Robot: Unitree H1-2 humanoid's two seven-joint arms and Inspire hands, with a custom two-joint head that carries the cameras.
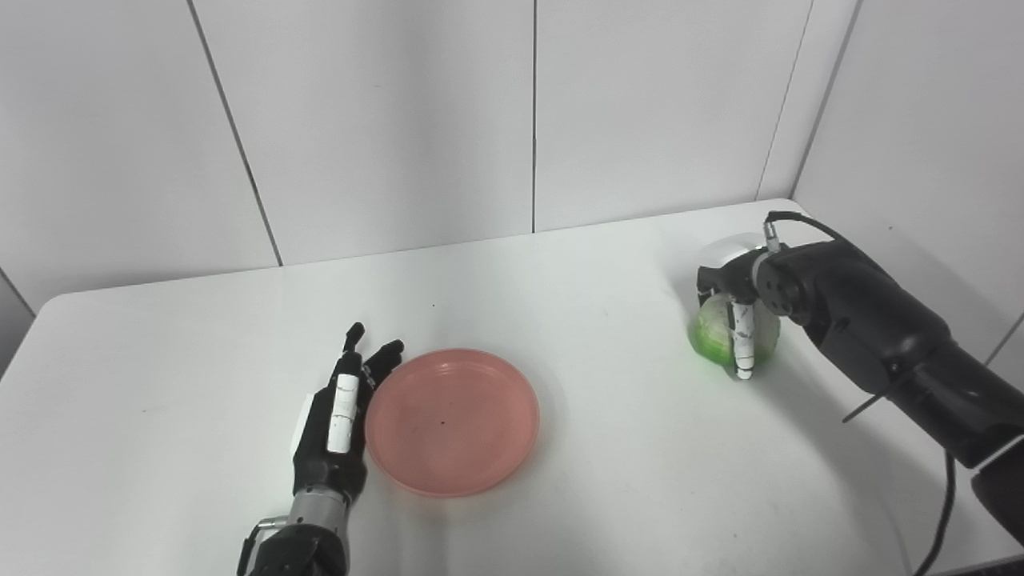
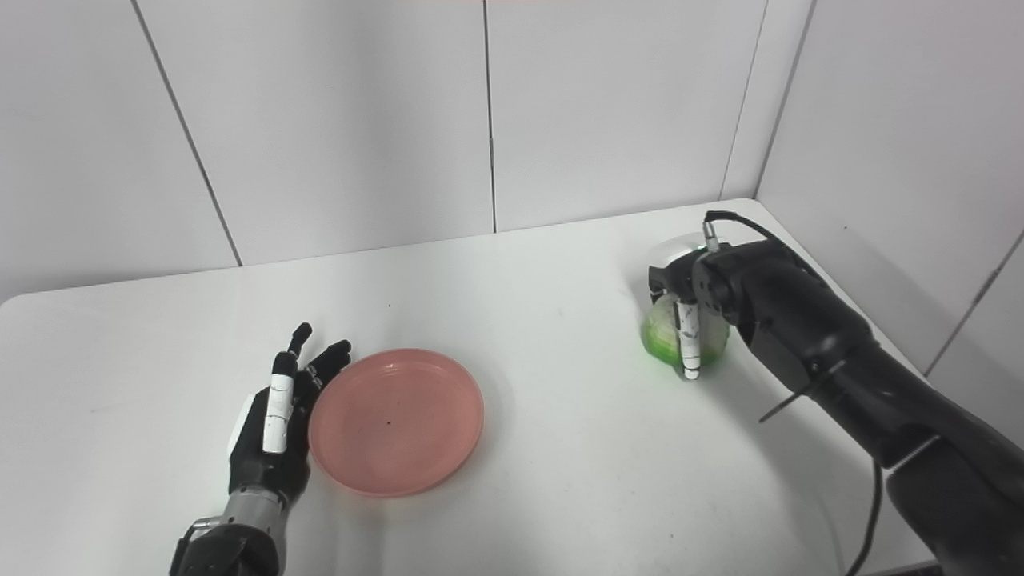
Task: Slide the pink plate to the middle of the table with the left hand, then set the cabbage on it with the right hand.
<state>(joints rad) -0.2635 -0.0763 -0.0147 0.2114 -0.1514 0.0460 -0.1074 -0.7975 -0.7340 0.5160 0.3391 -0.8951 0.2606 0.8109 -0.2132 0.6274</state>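
The pink plate [image 1: 452,420] lies flat near the middle of the white table [image 1: 560,320], a little left of center and toward the front. My left hand [image 1: 340,416] rests open against the plate's left rim, fingers straight and pointing away from me. At the far right, the green cabbage [image 1: 716,334] sits on the table with my right hand [image 1: 740,308] wrapped over it from above; its fingers [image 2: 688,340] curl down the cabbage's front. The cabbage's back side is hidden by the hand.
White wall panels [image 1: 528,120] close off the back and right side of the table. The table's right edge runs close behind the right arm [image 1: 880,336], and a black cable [image 1: 940,512] hangs along it.
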